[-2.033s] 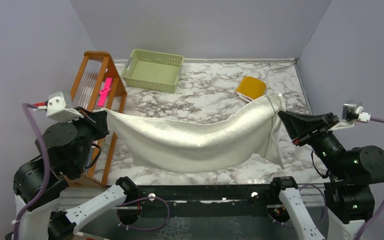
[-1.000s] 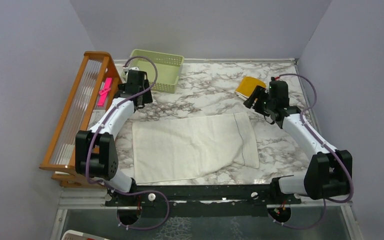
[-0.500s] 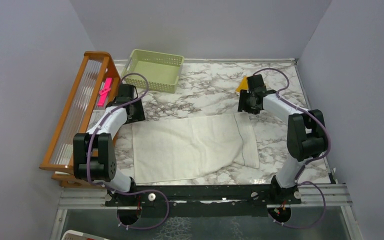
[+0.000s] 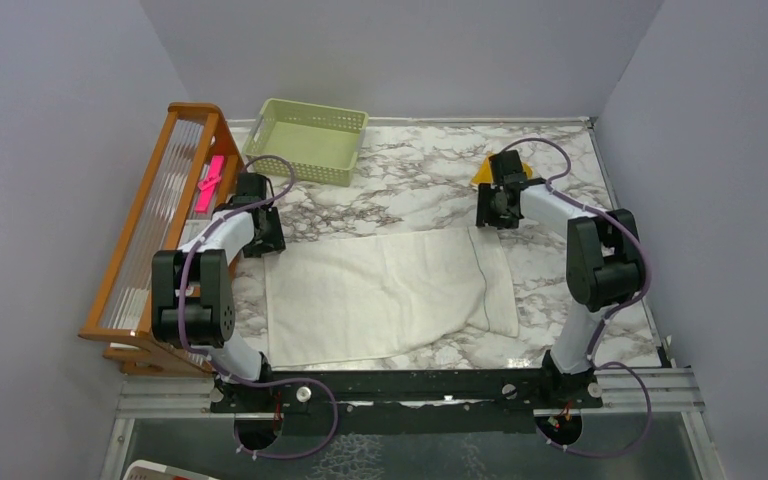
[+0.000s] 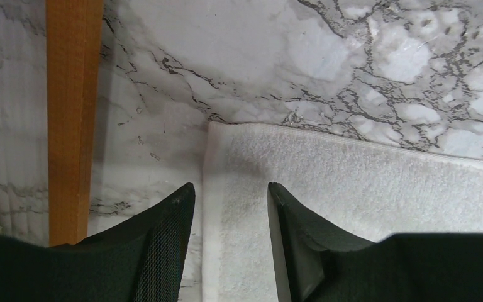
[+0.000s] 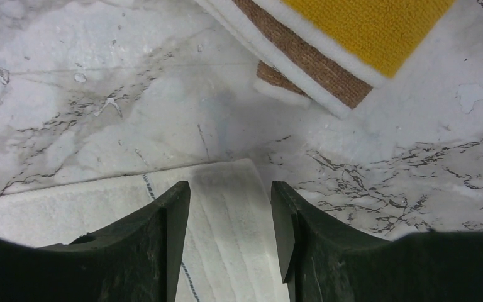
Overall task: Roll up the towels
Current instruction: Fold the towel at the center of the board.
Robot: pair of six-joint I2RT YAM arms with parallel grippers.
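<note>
1. Overhead, I see the cream towel (image 4: 385, 290) flat mid-frame on the counter (image 4: 410, 190).
2. Wrist views show left tool (image 5: 229, 192) and right tool (image 6: 229, 189) released, straddling its corners.
3. Right wrist, upper right: yellow towel (image 6: 365, 25).

The left gripper (image 5: 229, 189) has two black fingers (image 5: 163, 251), and they stand apart. The corner of the white towel (image 5: 352, 189) lies flat between them on the marble table (image 5: 258, 56) (white with dark wiggly lines). A brown wooden bar (image 5: 72, 113) stands near the left finger.
</note>
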